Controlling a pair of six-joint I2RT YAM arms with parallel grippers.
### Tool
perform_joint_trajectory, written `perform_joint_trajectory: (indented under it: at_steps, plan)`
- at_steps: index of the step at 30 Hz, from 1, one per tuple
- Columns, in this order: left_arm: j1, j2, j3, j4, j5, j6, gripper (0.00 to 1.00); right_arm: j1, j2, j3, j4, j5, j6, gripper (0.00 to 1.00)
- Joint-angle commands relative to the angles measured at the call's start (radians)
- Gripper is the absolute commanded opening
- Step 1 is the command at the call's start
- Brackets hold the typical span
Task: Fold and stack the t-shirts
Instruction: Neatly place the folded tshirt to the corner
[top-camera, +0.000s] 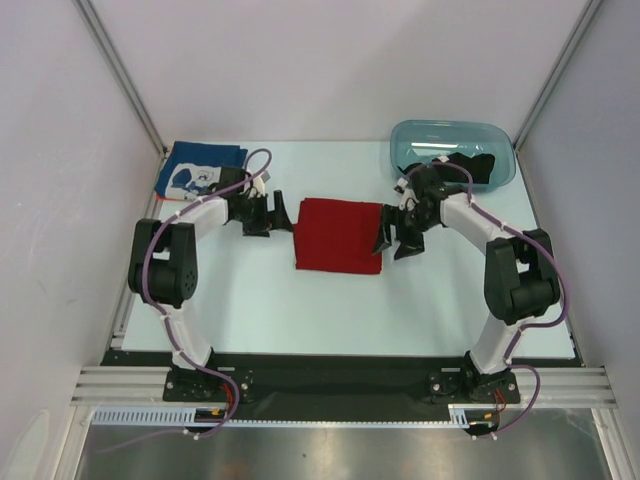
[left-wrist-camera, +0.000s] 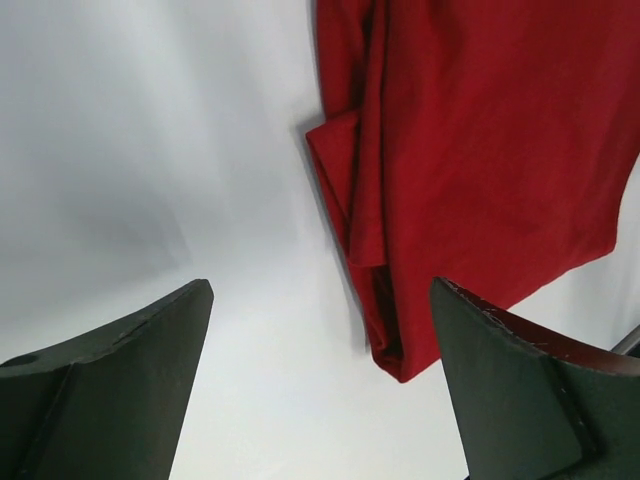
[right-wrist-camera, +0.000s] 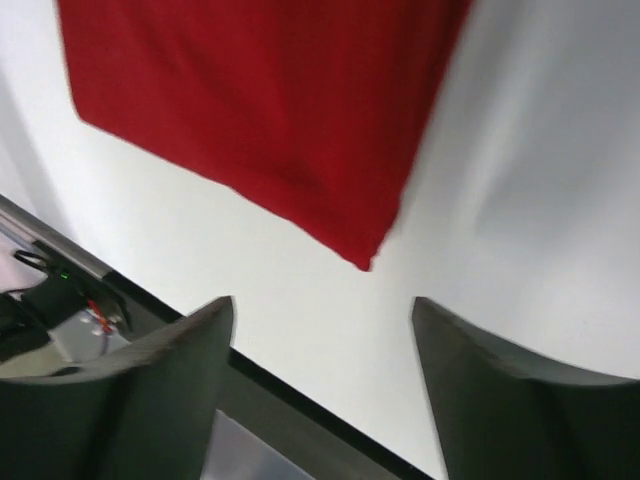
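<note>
A red t-shirt (top-camera: 338, 235) lies folded into a rectangle in the middle of the table; it also shows in both wrist views (left-wrist-camera: 480, 150) (right-wrist-camera: 260, 100). My left gripper (top-camera: 270, 218) (left-wrist-camera: 320, 290) stands open just off its left edge, with nothing between the fingers. Off the shirt's right edge my right gripper (top-camera: 396, 236) (right-wrist-camera: 322, 305) is open and empty too. A folded blue t-shirt with a white print (top-camera: 200, 166) sits at the back left. A black t-shirt (top-camera: 470, 166) lies bunched inside the tub.
The teal plastic tub (top-camera: 410, 140) stands at the back right, behind my right arm. Grey side walls and metal posts close in the table on both sides. A black strip and a metal rail (top-camera: 340, 385) run along the near edge.
</note>
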Motion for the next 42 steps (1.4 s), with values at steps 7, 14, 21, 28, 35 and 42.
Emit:
perform_joint_trajectory:
  at_steps: [7,14,21,28,35,42]
  plan:
    - [0.083,-0.218,-0.015,-0.042,-0.099,-0.221,0.94,0.298,0.001,0.231,0.002,0.327,-0.121,1.00]
    - [0.181,-0.369,-0.134,-0.186,-0.167,-0.361,0.93,0.599,0.075,0.253,0.119,0.618,-0.376,1.00]
    - [0.208,-0.557,-0.302,-0.130,-0.154,-0.460,0.92,0.793,0.102,0.032,0.416,0.873,-0.612,1.00]
    - [0.221,-0.671,-0.423,-0.085,-0.110,-0.485,0.92,0.824,0.187,-0.028,0.484,0.963,-0.666,1.00]
    - [0.240,-0.679,-0.477,-0.073,-0.087,-0.471,0.93,0.827,0.280,0.027,0.527,0.945,-0.764,0.95]
    - [0.241,-0.587,-0.494,-0.022,-0.064,-0.496,0.93,0.803,0.362,0.137,0.452,0.910,-0.766,0.65]
